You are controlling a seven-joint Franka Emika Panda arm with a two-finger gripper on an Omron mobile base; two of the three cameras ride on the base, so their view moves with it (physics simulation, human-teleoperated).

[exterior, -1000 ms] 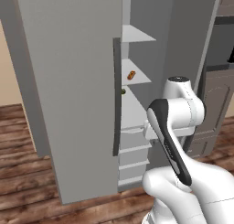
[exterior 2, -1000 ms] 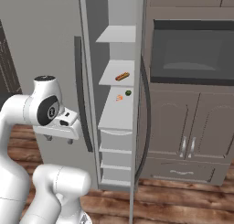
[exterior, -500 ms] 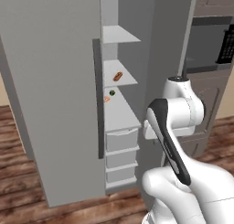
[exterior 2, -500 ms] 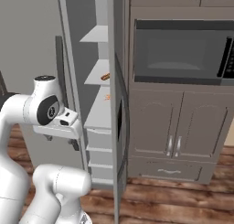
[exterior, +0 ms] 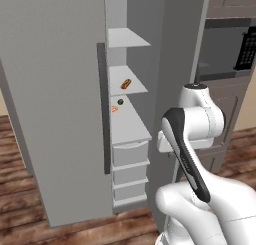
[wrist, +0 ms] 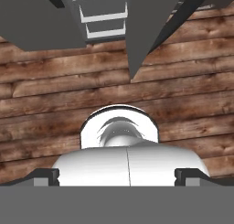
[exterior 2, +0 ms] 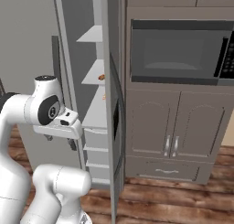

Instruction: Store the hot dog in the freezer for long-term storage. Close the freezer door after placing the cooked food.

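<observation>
The hot dog (exterior: 126, 83) lies on a white middle shelf inside the freezer (exterior: 131, 119), well above the drawers; from the right it shows as a small red-orange spot (exterior 2: 101, 77). The freezer door (exterior: 55, 99) stands wide open to the right; the left door is shut, its dark handle (exterior: 103, 109) facing me. My gripper (wrist: 117, 176) is open and empty, pointing down at the wood floor, folded close to my body (exterior 2: 68, 134) and well short of the freezer. One dark fingertip (wrist: 45, 175) sits at each side of the hand view.
A small green round item (exterior: 120, 102) and an orange scrap (exterior: 114, 109) rest on the shelf below the hot dog. The right fridge door (exterior 2: 112, 104) is seen edge-on. A dark microwave (exterior 2: 176, 51) and grey cabinets (exterior 2: 178, 127) stand to the right.
The whole picture has shifted: the base has moved, so the fridge slides left and the microwave comes further into view. My arm keeps its folded pose and the gripper stays open.
</observation>
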